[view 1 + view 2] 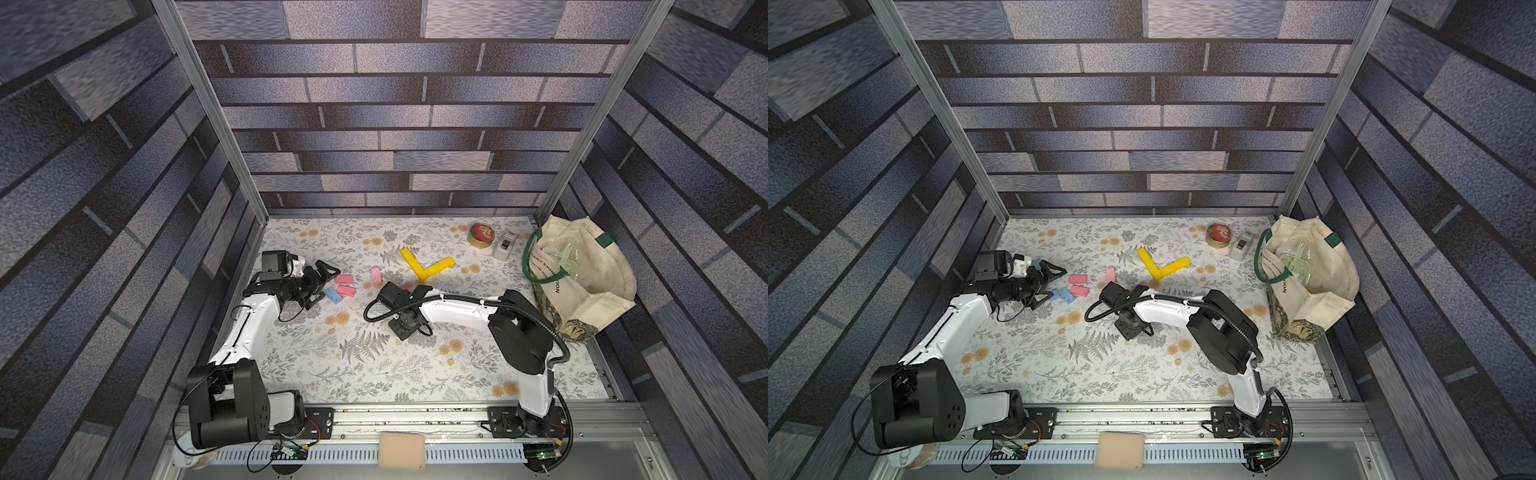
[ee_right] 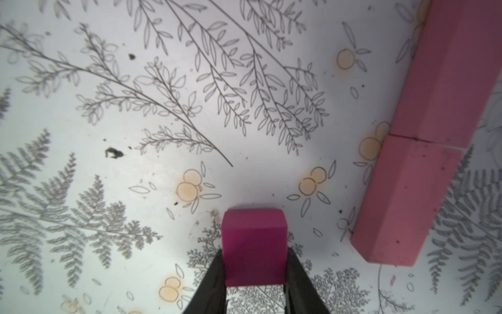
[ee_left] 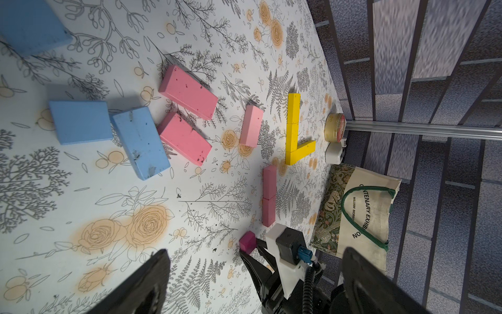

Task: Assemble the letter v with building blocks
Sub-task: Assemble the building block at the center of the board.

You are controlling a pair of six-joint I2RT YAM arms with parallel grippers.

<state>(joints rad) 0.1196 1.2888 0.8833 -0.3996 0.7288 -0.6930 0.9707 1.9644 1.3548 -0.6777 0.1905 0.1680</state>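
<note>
right claw (image 2: 254, 262) clenched on small matte magenta cube (image 2: 254, 236), light pink rectangular bricks (image 2: 407, 195) just beside it, left claw (image 1: 327, 283) spread wide

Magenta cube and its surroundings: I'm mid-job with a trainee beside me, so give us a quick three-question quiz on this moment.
1. True or false: the right claw is shut on the magenta cube.
2. Which colour of blocks lies nearest the round tin? A yellow, B blue, C pink.
3. Fill in: the left claw hangs ___, with nothing between its fingers.

Key: 1 true; 2 A, the yellow blocks; 3 open.
</note>
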